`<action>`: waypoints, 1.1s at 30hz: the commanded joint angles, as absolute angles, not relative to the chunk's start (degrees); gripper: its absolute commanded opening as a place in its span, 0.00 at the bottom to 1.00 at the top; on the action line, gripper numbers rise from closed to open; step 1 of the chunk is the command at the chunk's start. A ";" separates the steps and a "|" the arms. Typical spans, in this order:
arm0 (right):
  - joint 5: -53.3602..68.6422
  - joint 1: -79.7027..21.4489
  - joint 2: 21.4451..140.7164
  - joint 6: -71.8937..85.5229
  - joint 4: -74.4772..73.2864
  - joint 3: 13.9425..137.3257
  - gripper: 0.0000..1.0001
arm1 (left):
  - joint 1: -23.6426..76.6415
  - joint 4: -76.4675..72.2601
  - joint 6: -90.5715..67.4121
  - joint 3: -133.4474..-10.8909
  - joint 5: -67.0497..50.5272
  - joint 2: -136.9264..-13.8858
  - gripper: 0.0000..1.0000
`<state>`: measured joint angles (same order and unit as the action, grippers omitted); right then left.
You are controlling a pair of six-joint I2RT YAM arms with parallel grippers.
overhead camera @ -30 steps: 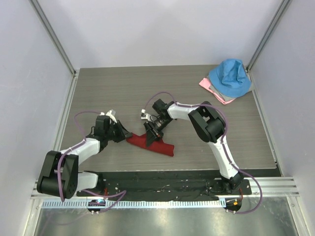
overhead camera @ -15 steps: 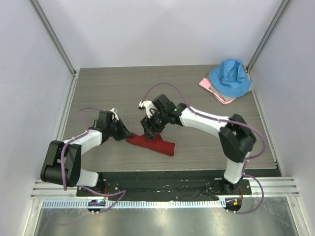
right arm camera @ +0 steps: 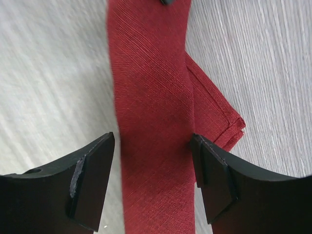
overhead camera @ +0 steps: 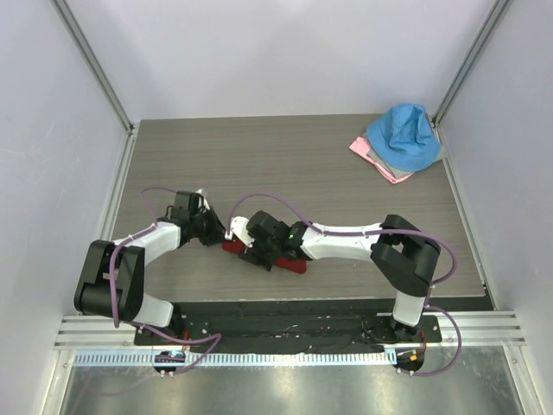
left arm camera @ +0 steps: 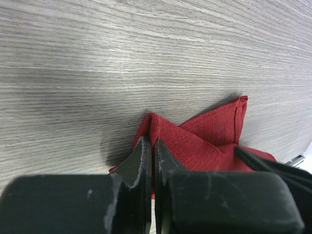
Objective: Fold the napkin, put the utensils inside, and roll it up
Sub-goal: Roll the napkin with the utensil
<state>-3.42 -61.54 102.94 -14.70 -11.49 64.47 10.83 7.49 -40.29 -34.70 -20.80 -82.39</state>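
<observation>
- Red napkin [overhead camera: 294, 263] lies as a narrow folded strip on the grey wooden desk [overhead camera: 302, 164]. It sits at the lower centre of the overhead frame, between the two arms.
- Left pincer [left arm camera: 150, 144] is clenched on a raised fold at the napkin's edge, low in its wrist frame, with the fingers almost meeting.
- Right pincer [right arm camera: 152, 141] is released. Its fingers spread wide on either side of the strip, which runs from top to bottom of that frame.
- Blue cloth [overhead camera: 402, 130] rests on a pink cloth [overhead camera: 367, 149] in the upper right of the overhead frame, well apart from the napkin.
</observation>
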 commanded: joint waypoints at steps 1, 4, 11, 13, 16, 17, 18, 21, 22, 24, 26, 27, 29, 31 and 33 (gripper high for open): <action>-6.51 -61.70 103.89 -17.49 -8.79 64.95 0.72 | 10.90 8.88 -40.17 -36.12 -21.00 -82.27 0.00; -5.10 -61.52 104.85 -17.67 -9.31 65.13 0.70 | 10.90 8.88 -40.25 -36.56 -21.00 -82.35 0.00; 0.85 -60.03 109.68 -16.09 -13.35 67.32 0.63 | 10.99 7.12 -40.08 -37.26 -22.06 -81.74 0.14; 3.76 -58.45 110.30 -15.47 -15.55 68.28 0.61 | 10.90 7.38 -39.90 -37.62 -21.01 -80.86 0.22; 11.75 -56.17 111.00 -13.89 -18.27 69.95 0.56 | 10.72 9.30 -39.20 -38.32 -17.76 -78.67 0.46; 13.95 -55.55 111.18 -12.93 -20.37 70.66 0.55 | 10.72 9.84 -38.94 -38.49 -15.58 -77.44 0.51; 18.85 -54.85 111.53 -12.31 -21.09 71.19 0.54 | 10.72 10.63 -38.85 -38.41 -14.51 -76.82 0.55; 28.34 -51.86 112.58 -10.21 -25.04 74.35 0.50 | 10.63 11.69 -38.50 -37.18 -11.00 -73.57 0.67; 31.09 -50.38 113.54 -9.67 -25.83 75.75 0.49 | 10.72 11.52 -38.32 -36.74 -10.73 -72.61 0.70; 35.40 -48.79 114.69 -8.36 -28.47 78.12 0.47 | 10.63 10.55 -37.79 -35.34 -11.16 -69.89 0.71; 41.29 -47.12 116.97 -7.39 -30.84 79.80 0.47 | 10.63 8.97 -37.36 -33.76 -12.12 -68.21 0.71; 43.14 -46.50 117.85 -6.16 -31.63 81.37 0.47 | 10.63 8.09 -37.35 -33.14 -13.43 -66.64 0.71; 48.14 -44.75 120.49 -5.19 -33.83 82.96 0.47 | 10.72 6.60 -37.44 -31.39 -14.50 -65.57 0.71; 53.75 -43.60 122.77 -4.05 -34.71 84.37 0.47 | 10.63 6.07 -37.44 -30.50 -15.81 -64.95 0.70; 55.98 -42.19 124.10 -2.90 -34.98 85.07 0.47 | 10.81 4.84 -37.53 -29.53 -16.61 -64.95 0.69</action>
<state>43.46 -43.86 120.88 -6.79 -29.36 82.91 10.76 8.80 -38.46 -31.35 -14.17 -65.80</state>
